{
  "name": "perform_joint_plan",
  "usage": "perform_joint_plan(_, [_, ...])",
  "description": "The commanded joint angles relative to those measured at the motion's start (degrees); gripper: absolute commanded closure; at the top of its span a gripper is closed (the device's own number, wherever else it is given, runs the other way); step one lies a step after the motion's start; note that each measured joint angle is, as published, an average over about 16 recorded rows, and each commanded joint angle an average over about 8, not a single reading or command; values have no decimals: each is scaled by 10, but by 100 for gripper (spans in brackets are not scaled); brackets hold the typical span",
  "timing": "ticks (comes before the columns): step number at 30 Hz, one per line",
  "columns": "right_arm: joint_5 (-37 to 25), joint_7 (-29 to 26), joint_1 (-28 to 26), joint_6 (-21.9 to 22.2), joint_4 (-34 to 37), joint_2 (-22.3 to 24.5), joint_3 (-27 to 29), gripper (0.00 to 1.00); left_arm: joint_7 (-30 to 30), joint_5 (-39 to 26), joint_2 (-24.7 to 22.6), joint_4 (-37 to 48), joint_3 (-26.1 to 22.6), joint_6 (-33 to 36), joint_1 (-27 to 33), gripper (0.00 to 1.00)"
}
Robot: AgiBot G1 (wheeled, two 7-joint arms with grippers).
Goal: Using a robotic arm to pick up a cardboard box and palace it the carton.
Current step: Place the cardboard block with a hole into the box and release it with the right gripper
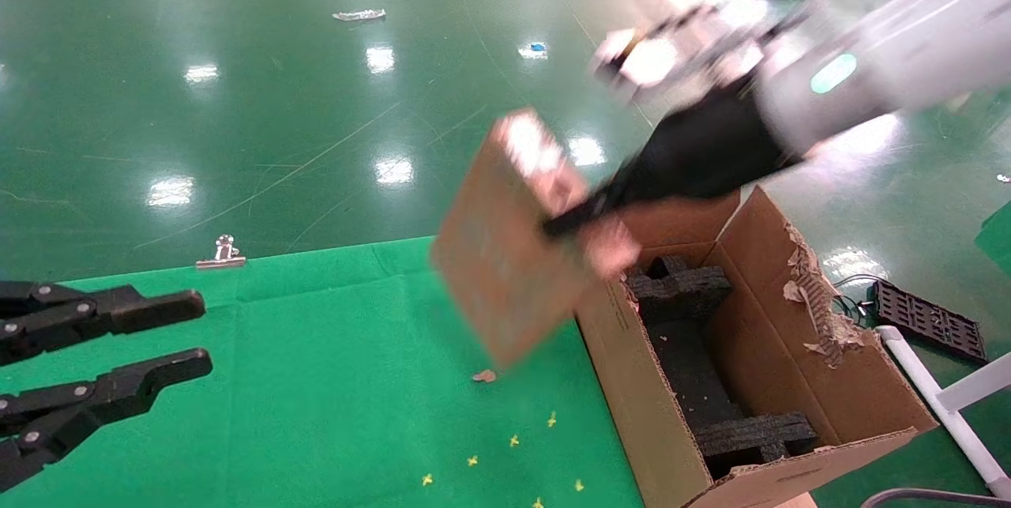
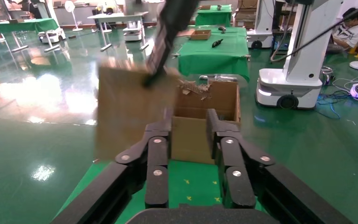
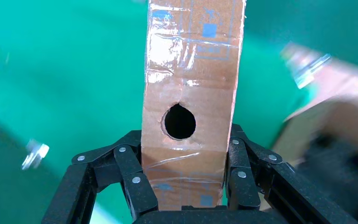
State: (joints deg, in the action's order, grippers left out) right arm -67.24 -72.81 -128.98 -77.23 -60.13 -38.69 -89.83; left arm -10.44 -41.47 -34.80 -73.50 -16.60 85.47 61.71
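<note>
My right gripper [image 1: 580, 212] on the white robotic arm [image 1: 869, 58] is shut on the cardboard box [image 1: 505, 247] and holds it in the air, tilted, just left of the carton [image 1: 790, 350]. In the right wrist view the box's thin side [image 3: 189, 116] with its round hole stands between my fingers [image 3: 235, 175]. The carton stands open at the table's right end, with black foam inserts [image 1: 695, 381] inside and a torn right flap. The left wrist view shows the box [image 2: 130, 107] hanging in front of the carton [image 2: 205, 121]. My left gripper [image 1: 197, 334] is open and empty at the left.
A green cloth [image 1: 316, 381] covers the table. A small cardboard scrap [image 1: 483, 375] and several yellow marks [image 1: 513, 441] lie on it. A metal clip [image 1: 223, 254] sits at its far edge. A white frame [image 1: 940, 397] and a black grid [image 1: 932, 318] lie right of the carton.
</note>
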Motion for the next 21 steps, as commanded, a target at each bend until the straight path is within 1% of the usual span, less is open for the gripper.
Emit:
perform_joint_plan(1, [1,27,-22,11,3,23,17,100,0,0,0,0,0,0,0,100])
perform_joint_plan(5, [-35,46,-63,12,29,50,24,100,0,0,0,0,0,0,0,100])
perform_joint_plan(8, [-67,51,-85,5,49,65,20,100,0,0,0,0,0,0,0,100])
perform_joint_plan(14, [-133,53,-106,-21,87,88,-3,100,0,0,0,0,-1,0,0,99])
perform_joint_plan(17, [-154,53,-101,-33,105,95,-16,100,0,0,0,0,-1,0,0,62])
perform_joint_plan(21, [-165,59,-78,-39,129,97,-32,100,0,1,0,0,-1,0,0,12])
